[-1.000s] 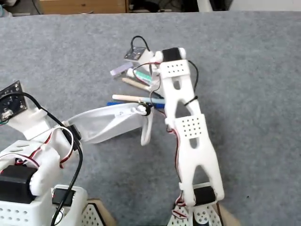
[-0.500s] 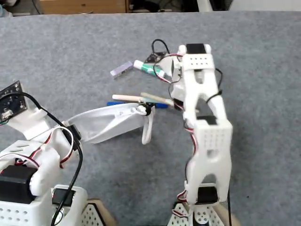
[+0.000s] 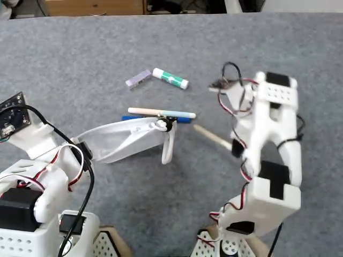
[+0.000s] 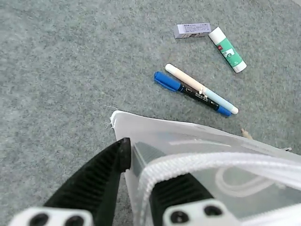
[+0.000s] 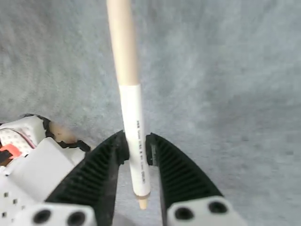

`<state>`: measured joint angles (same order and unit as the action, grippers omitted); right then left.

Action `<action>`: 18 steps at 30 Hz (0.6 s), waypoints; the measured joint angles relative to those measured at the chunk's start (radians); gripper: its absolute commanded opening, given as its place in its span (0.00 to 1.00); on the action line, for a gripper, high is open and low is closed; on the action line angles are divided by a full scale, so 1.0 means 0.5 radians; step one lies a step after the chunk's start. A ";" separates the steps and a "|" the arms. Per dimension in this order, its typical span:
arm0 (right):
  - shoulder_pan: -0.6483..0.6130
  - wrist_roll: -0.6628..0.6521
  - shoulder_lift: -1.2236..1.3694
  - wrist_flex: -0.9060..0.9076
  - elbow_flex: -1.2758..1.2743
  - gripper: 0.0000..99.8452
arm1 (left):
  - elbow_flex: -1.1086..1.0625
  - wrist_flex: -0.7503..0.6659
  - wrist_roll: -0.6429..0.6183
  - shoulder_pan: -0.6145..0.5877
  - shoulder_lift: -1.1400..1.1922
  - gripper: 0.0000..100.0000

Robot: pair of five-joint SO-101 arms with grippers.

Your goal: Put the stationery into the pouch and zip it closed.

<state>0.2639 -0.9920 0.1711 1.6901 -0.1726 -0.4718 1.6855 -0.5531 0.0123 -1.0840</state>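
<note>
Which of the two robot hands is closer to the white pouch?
Left. The left hand grips the pouch by its edge; the right hand holds a pen off to the pouch's side, apart from it.

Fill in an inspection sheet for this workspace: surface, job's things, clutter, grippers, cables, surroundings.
Surface: grey carpet-like table.
Job's things: pouch lies on the table; eraser, glue stick, pastel pen and blue pen lie outside it; beige pen is held.
Clutter: nothing seen.
Grippers: left gripper shut on the pouch's end; right gripper shut on the beige pen.
Cables: black and red wires run along both arms.
Surroundings: wooden board past the table's far edge.
</note>
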 measured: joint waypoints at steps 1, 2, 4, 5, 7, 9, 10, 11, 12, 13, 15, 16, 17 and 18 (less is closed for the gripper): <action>0.025 0.000 -0.003 -0.040 -0.074 0.01 | 0.000 0.000 0.000 0.000 0.000 0.03; 0.043 0.000 -0.003 -0.080 -0.141 0.02 | 0.000 0.000 0.000 0.000 0.000 0.03; 0.058 0.009 -0.003 -0.150 -0.264 0.04 | 0.000 0.000 0.000 0.000 0.000 0.03; 0.068 0.028 -0.003 -0.181 -0.316 0.07 | 0.000 0.000 0.000 0.000 0.000 0.03; 0.086 0.046 -0.003 -0.236 -0.377 0.17 | 0.000 0.000 0.000 0.000 0.000 0.03; 0.101 0.049 -0.006 -0.279 -0.417 0.24 | 0.000 0.000 0.000 0.000 0.000 0.03; 0.104 0.049 -0.006 -0.295 -0.427 0.24 | 0.000 0.000 0.000 0.000 0.000 0.03; 0.107 0.049 -0.006 -0.310 -0.427 0.22 | 0.000 0.000 0.000 0.000 0.000 0.03; 0.107 0.049 -0.006 -0.316 -0.433 0.22 | 0.000 0.000 0.000 0.000 0.000 0.03; 0.107 0.049 -0.009 -0.316 -0.433 0.22 | 0.000 0.000 0.000 0.000 0.000 0.03; 0.107 0.049 -0.025 -0.316 -0.433 0.22 | 0.000 0.000 0.000 0.000 0.000 0.03; 0.098 0.049 -0.028 -0.316 -0.433 0.22 | 0.000 0.000 0.000 0.000 0.000 0.03; 0.083 0.049 -0.028 -0.298 -0.433 0.22 | 0.000 0.000 0.000 0.000 0.000 0.03; 0.055 0.040 -0.028 -0.276 -0.433 0.22 | 0.000 0.000 0.000 0.000 0.000 0.03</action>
<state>0.2915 -0.9720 0.1573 1.5520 -0.3890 -0.4718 1.6855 -0.5531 0.0123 -1.0840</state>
